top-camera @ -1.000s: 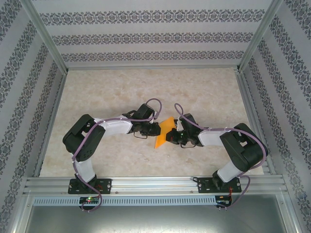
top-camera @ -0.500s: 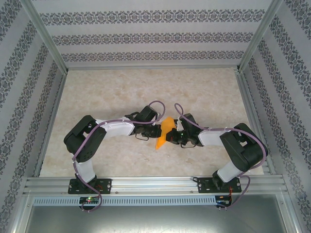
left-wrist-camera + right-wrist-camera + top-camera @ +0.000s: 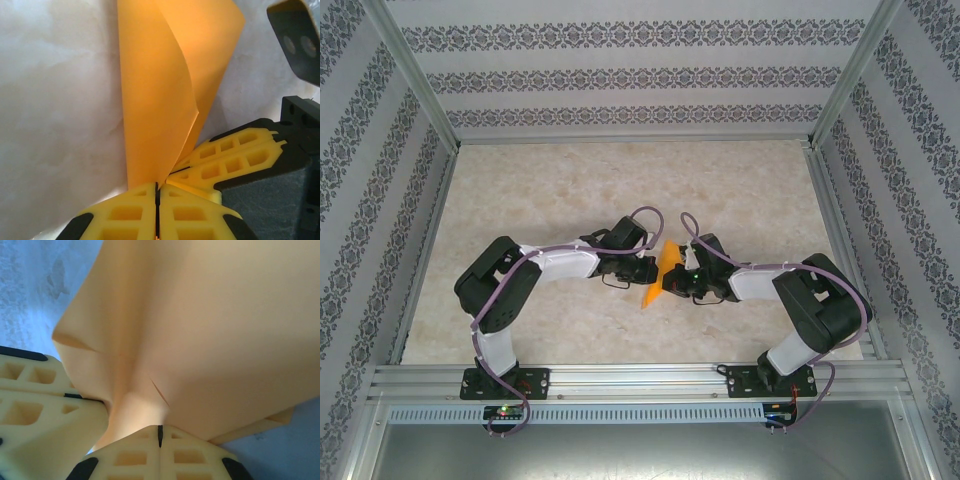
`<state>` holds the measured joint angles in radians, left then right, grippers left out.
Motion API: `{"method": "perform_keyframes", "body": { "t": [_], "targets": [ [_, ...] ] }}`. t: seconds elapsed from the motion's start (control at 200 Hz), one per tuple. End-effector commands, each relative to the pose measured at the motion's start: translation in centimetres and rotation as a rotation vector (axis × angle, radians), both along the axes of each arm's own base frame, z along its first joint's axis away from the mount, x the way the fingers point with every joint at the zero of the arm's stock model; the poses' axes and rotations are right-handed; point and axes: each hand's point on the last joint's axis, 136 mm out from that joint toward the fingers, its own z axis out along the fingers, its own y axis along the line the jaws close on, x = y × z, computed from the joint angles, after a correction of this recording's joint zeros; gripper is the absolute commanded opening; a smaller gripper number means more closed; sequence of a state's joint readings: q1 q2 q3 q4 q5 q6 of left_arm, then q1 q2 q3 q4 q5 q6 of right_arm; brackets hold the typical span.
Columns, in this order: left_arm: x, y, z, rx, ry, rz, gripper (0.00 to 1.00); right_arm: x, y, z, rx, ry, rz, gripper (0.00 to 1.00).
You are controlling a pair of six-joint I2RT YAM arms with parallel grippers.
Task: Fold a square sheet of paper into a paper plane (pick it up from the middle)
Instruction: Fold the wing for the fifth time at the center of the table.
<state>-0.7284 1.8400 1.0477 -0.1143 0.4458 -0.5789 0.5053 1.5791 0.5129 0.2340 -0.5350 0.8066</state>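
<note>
The square sheet of paper [image 3: 658, 270] stands nearly on edge, bright orange, bent into two layers that meet along a soft fold. The left gripper [image 3: 157, 186] sits on the sheet's left side. Its jaws are pressed flat together and pinch the sheet's lower corner in the seam between them. The right gripper [image 3: 160, 430] sits on the sheet's right side, just beside the left one. Its jaws are likewise together and clamp the sheet where the paper puckers into small creases. The pale marbled table [image 3: 570, 190] lies below the sheet. Whether the sheet's near tip touches the table cannot be told from the top view.
</note>
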Motion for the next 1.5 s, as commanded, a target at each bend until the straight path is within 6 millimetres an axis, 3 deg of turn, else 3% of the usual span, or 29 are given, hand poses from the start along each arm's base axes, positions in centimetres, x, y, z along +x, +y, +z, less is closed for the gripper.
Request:
{"method": "perform_keyframes", "body": {
  "t": [0.0,0.27,0.415,0.769,1.049,1.494],
  "targets": [
    [-0.4,-1.6,0.4,-0.049,0.017,-0.030,0.10,-0.5,-1.0,-1.3,-0.026,0.029,-0.023,0.02],
    [-0.8,-2.7,-0.2,-0.118,0.064,-0.038,0.11,-0.1,-1.1,-1.0,0.025,0.020,-0.053,0.01],
    [-0.9,-2.3,-1.8,-0.091,0.088,-0.029,0.11,0.0,-1.1,-0.8,0.050,0.016,-0.069,0.01],
    [-0.9,-1.7,-3.3,-0.056,0.096,-0.017,0.11,0.0,-1.7,0.1,0.052,-0.012,-0.079,0.00],
    [-0.6,-1.8,-3.3,-0.056,0.088,-0.020,0.10,0.1,-3.2,0.4,0.025,-0.007,-0.109,0.00],
    [-0.2,-2.7,-2.0,-0.100,0.078,-0.029,0.11,1.1,-2.5,0.4,0.055,0.009,-0.104,0.00]
  ]
}}
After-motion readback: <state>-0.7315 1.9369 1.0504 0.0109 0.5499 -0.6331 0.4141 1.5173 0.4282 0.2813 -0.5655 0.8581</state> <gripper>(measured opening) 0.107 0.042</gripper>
